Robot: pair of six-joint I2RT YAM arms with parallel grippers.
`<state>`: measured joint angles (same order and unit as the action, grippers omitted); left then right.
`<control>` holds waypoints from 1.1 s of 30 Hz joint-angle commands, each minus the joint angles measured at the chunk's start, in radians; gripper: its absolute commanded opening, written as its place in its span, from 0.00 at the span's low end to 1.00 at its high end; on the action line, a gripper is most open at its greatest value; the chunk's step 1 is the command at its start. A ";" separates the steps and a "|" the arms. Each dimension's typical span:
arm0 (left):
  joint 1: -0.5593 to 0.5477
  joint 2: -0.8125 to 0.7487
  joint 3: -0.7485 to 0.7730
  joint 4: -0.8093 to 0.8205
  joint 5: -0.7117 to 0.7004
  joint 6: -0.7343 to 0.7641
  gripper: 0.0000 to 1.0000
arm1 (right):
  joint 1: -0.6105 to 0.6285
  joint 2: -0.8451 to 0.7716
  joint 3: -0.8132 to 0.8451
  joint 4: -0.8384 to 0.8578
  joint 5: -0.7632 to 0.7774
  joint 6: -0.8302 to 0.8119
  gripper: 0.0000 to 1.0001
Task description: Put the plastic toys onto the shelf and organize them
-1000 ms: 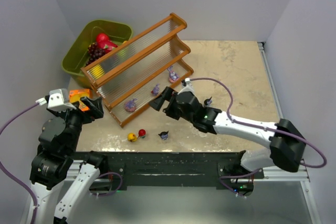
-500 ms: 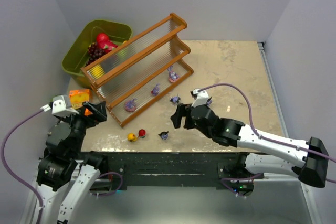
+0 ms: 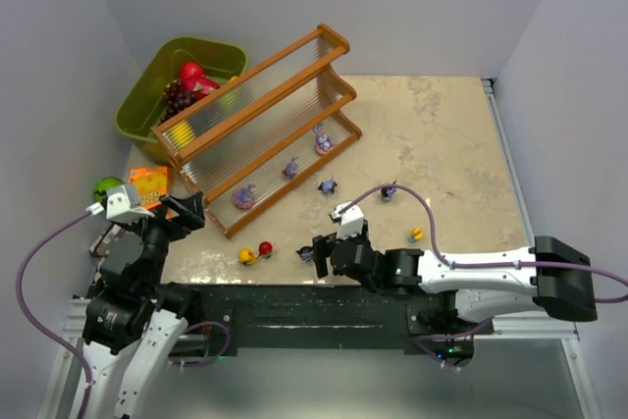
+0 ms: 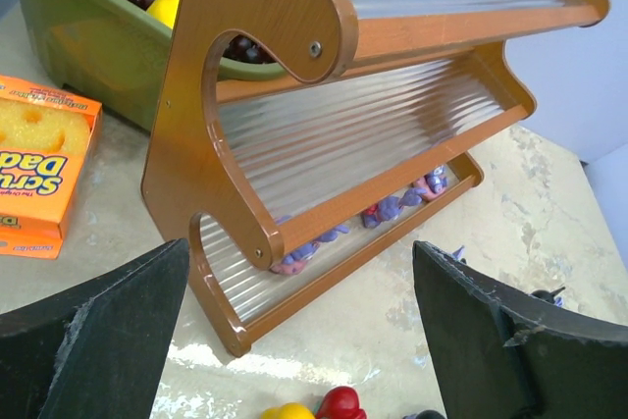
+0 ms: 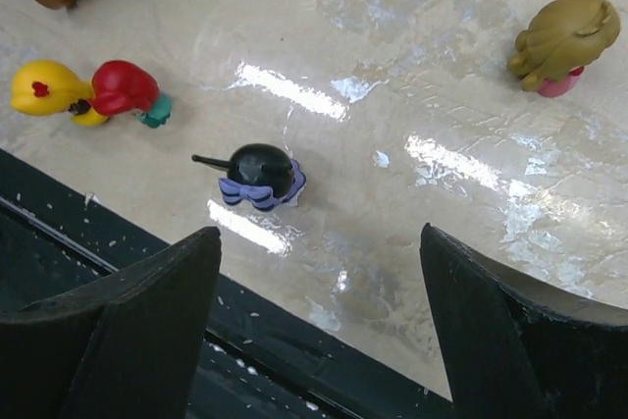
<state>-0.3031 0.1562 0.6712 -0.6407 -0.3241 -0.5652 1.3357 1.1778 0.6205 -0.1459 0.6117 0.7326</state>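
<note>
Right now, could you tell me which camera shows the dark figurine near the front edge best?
Right wrist: the dark figurine sits close and unobstructed. Top external shows only a speck; left wrist, at most a sliver.

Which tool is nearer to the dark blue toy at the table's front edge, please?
Right. The right tool hovers beside the dark blue toy; the left tool is by the shelf's left end.

Left pincer spread wide, right pincer likewise, both empty

Three toys stand on the shelf, lowest tier
</note>
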 commanded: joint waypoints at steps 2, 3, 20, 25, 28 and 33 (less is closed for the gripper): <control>0.004 -0.021 -0.013 0.081 0.014 0.011 1.00 | 0.065 0.061 -0.022 0.141 0.079 0.002 0.85; 0.004 -0.023 -0.016 0.085 0.023 0.014 1.00 | 0.078 0.081 -0.018 0.141 0.080 0.001 0.86; 0.004 -0.046 -0.021 0.093 0.037 0.025 1.00 | 0.120 0.365 0.070 0.304 0.195 -0.012 0.81; 0.002 -0.050 -0.021 0.090 0.031 0.022 1.00 | 0.118 0.413 0.103 0.312 0.220 0.004 0.76; 0.004 -0.052 -0.021 0.090 0.030 0.021 1.00 | 0.118 0.425 0.107 0.307 0.244 0.037 0.71; 0.004 -0.050 -0.021 0.090 0.028 0.021 1.00 | 0.106 0.447 0.107 0.328 0.252 0.047 0.64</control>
<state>-0.3031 0.1307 0.6559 -0.5873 -0.2882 -0.5568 1.4517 1.6131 0.6952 0.1291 0.7876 0.7483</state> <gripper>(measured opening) 0.995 0.671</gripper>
